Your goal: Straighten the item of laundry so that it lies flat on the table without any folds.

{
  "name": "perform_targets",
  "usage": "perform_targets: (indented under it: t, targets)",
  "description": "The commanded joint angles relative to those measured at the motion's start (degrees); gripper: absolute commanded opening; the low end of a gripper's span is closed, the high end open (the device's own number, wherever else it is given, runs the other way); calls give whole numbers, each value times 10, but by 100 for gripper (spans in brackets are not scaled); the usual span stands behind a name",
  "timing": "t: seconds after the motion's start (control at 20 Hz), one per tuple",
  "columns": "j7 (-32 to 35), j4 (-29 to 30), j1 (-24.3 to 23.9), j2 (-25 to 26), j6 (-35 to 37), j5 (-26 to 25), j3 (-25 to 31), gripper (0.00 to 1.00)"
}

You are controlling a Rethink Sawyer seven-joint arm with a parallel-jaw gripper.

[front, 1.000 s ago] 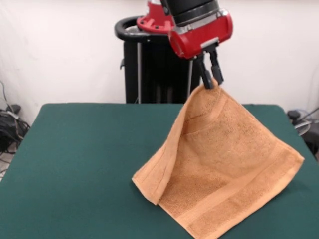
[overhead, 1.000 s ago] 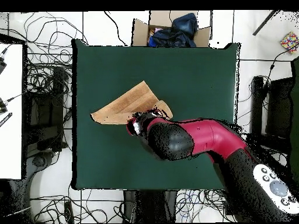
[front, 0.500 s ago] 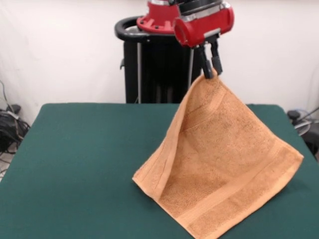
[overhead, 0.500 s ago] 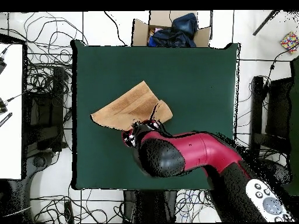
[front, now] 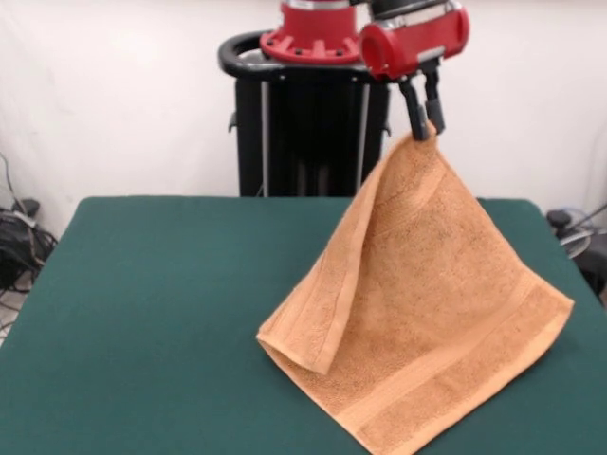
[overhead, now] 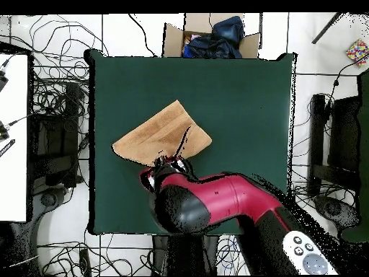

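The gripper (front: 426,121) is clamped on one corner of the orange towel (front: 427,313), holding it high above the green table (front: 152,303). The cloth hangs like a tent, its lower edge resting near the table's front right corner, one side curled inward. Beyond the table's edge sits a cardboard box (overhead: 209,40).

Orange-tan towel (overhead: 155,137) lies left of center on the green table (overhead: 238,94); red arm (overhead: 216,205) enters from 5 o'clock (wrist covers towel's 6 o'clock edge).
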Motion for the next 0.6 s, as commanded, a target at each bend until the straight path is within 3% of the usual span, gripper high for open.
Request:
perform_targets:
  t: [0.05, 0.3, 0.6]
  targets:
    - [99, 48, 48, -19, -35, -52, -85, 0]
    - [87, 88, 16, -51, -49, -24, -39, 0]
    - [99, 123, 17, -86, -72, -5, -23, 0]
